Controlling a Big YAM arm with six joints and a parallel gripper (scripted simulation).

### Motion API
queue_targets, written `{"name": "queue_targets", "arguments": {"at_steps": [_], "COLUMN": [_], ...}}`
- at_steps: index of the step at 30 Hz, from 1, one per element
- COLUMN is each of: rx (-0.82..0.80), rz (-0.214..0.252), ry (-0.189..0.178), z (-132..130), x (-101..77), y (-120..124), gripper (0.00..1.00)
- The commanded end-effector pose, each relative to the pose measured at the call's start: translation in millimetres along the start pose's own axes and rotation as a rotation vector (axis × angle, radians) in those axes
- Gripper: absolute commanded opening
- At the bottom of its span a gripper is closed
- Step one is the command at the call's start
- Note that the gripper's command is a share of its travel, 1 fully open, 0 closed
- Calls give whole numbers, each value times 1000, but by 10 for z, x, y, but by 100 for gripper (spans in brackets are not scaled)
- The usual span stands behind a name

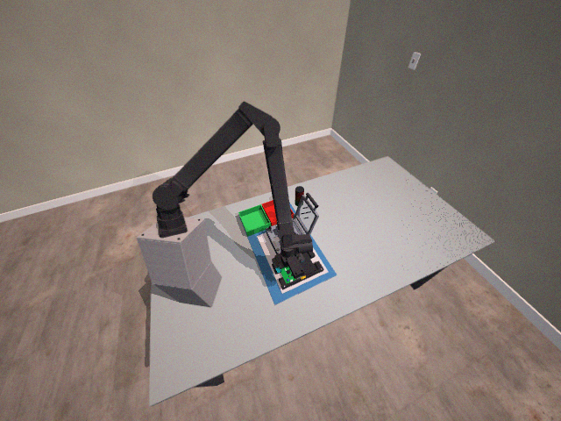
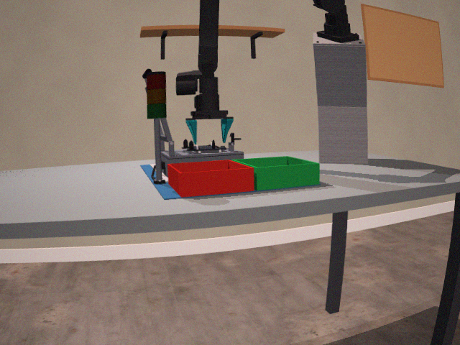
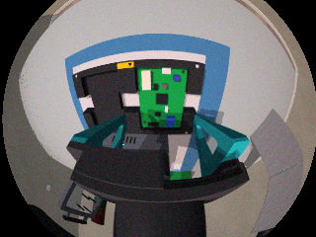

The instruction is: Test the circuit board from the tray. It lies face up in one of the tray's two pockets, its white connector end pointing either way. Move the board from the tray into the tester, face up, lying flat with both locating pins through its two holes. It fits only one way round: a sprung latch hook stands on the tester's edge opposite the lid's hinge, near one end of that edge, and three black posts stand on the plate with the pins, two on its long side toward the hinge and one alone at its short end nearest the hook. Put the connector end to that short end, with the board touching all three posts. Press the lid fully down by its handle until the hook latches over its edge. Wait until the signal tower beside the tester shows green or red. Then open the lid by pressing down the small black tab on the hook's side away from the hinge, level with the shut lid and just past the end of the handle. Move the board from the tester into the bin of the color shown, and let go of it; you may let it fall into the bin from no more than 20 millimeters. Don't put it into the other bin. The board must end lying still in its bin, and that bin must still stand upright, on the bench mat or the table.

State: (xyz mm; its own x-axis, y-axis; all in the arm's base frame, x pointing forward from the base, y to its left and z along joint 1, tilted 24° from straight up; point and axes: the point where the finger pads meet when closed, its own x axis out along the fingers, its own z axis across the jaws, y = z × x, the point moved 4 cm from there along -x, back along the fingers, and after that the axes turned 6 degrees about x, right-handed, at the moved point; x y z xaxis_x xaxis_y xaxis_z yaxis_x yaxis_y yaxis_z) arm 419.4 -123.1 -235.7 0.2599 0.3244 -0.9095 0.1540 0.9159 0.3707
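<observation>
Both fingers of the gripper (image 2: 209,130) stood spread and empty above the board (image 3: 162,99), poised to straddle it in the tray (image 3: 106,93).

Electronics test bench in a plain room. Long grey table (image 1: 371,235) on wood-plank floor (image 1: 67,281); dark robot arm (image 1: 272,149) on a grey pedestal (image 1: 181,267); red-amber-green signal tower (image 2: 156,95) beside a lidded grey tester fixture (image 2: 202,154); red and green sorting bins (image 2: 211,179).

Black arm (image 1: 272,149) over blue mat (image 1: 330,270), green bin (image 1: 254,219) beside.
</observation>
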Motion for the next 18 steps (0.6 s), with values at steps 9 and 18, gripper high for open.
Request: {"name": "queue_targets", "arguments": {"at_steps": [9, 18], "rx": [5, 0], "rz": [-6, -5], "ry": [-2, -2], "z": [-18, -10], "x": [71, 248], "y": [-21, 4], "gripper": [92, 92]}}
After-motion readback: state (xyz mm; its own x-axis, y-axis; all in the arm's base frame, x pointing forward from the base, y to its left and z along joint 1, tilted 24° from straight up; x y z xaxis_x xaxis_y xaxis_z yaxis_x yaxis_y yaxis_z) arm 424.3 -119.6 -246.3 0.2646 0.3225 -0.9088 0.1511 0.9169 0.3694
